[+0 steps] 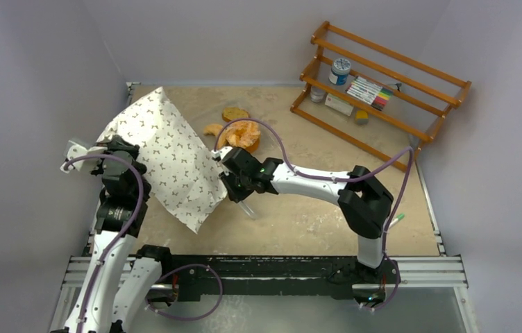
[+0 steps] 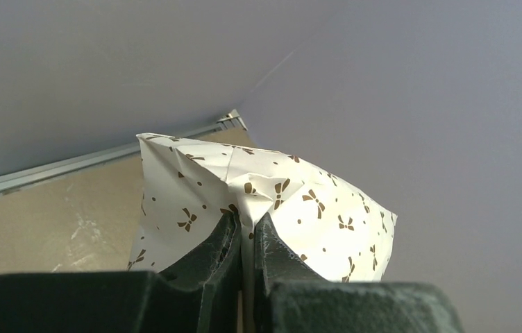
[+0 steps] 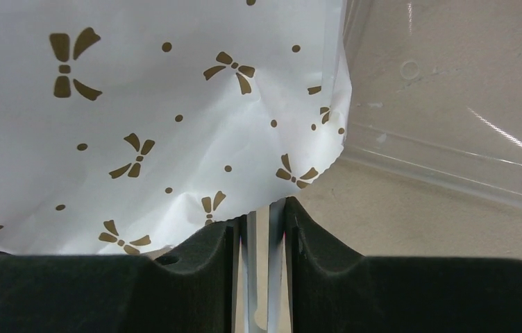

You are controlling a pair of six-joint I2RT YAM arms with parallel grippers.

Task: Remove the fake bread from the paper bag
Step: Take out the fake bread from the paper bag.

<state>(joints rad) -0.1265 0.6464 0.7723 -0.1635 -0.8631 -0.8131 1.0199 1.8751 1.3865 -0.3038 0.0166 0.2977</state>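
Paper bag [image 1: 175, 161] is being held up tilted over the table [image 1: 314, 218] by the left arm. Left gripper [image 2: 246, 222] is clamping down tight on a crumpled corner, and right gripper [image 3: 266, 209] is pinching a thin shiny strip by the zigzag edge opposite. Fake bread [image 1: 243, 133] is sitting out on the table, just behind the right gripper.

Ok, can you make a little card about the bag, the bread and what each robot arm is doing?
bag: white paper bag with brown bows, held up by the left arm
left end effector: shut on one bag corner
right end effector: shut on a thin shiny strip by the bag's edge; unclear what it is
bread: orange pastries, a croissant and a brown slice on the table beyond the bag
inside bag: hidden
also: wooden rack far right, clear tray
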